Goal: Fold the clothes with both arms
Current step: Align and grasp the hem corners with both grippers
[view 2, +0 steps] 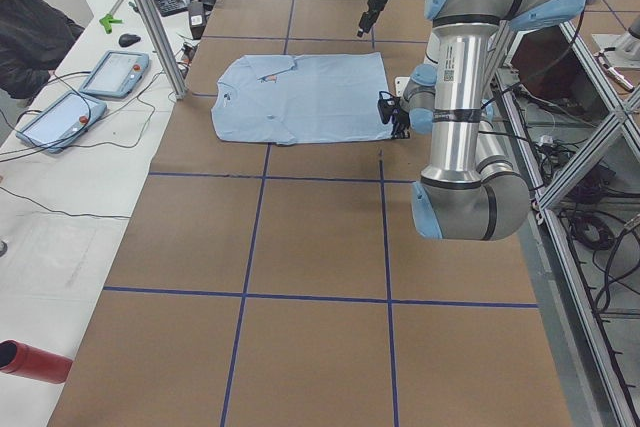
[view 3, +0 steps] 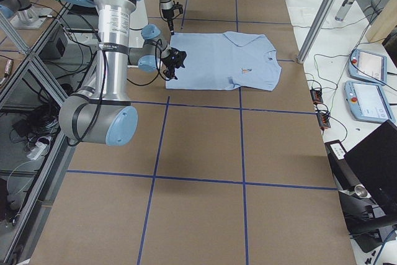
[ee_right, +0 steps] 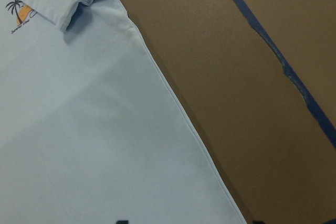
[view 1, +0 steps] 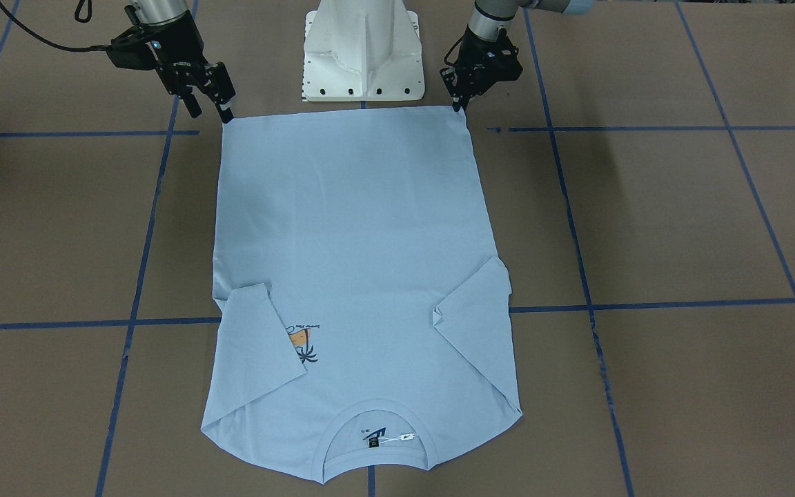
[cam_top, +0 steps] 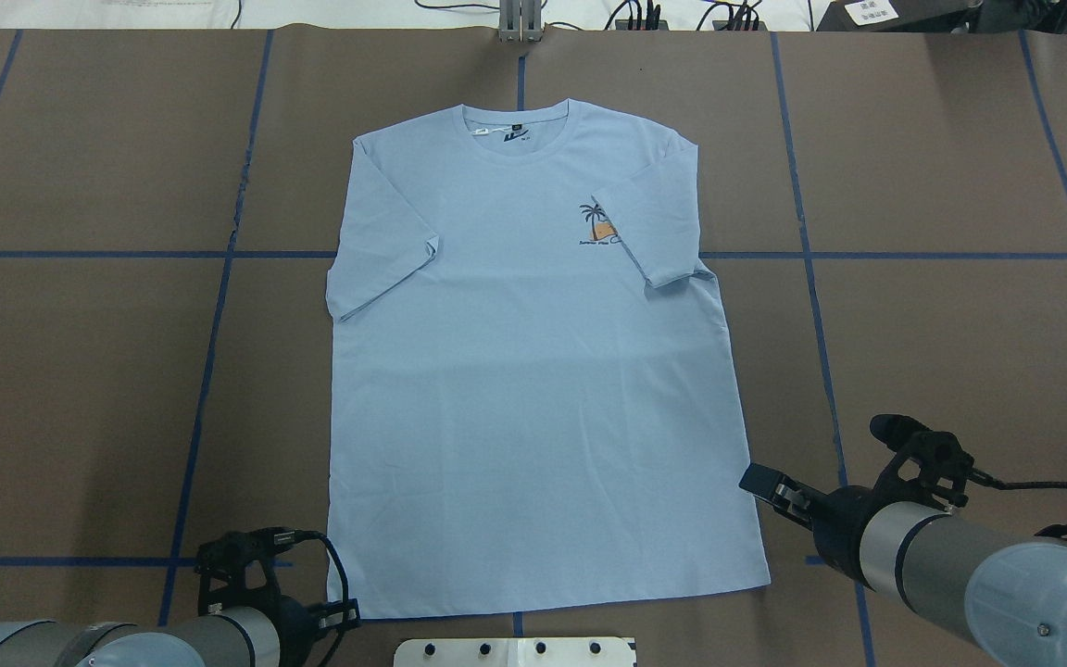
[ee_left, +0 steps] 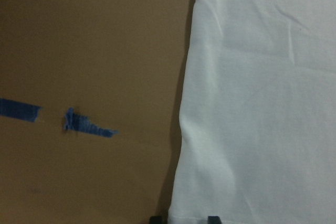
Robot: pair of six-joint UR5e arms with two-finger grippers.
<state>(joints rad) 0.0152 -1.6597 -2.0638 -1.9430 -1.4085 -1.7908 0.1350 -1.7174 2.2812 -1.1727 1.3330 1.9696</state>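
Observation:
The light blue T-shirt (cam_top: 533, 371) lies flat and face up on the brown table, with its collar (cam_top: 517, 125) at the far end and its hem toward the robot. Both sleeves are folded in over the body, and one partly covers the palm print (view 1: 303, 344). My left gripper (view 1: 462, 105) is closing at the hem's left corner. In the left wrist view its tips (ee_left: 184, 220) straddle the shirt's edge (ee_left: 178, 129). My right gripper (view 1: 212, 110) is open over the hem's right corner, its tips (ee_right: 189, 222) wide apart on either side of the shirt's side edge (ee_right: 173, 129).
The white pedestal base (view 1: 363, 55) stands just behind the hem, between the arms. Blue tape lines (cam_top: 219, 306) grid the table. A person (view 2: 30, 37) sits at a side bench with tablets (view 2: 115, 72). A red cylinder (view 2: 35, 362) lies on that bench.

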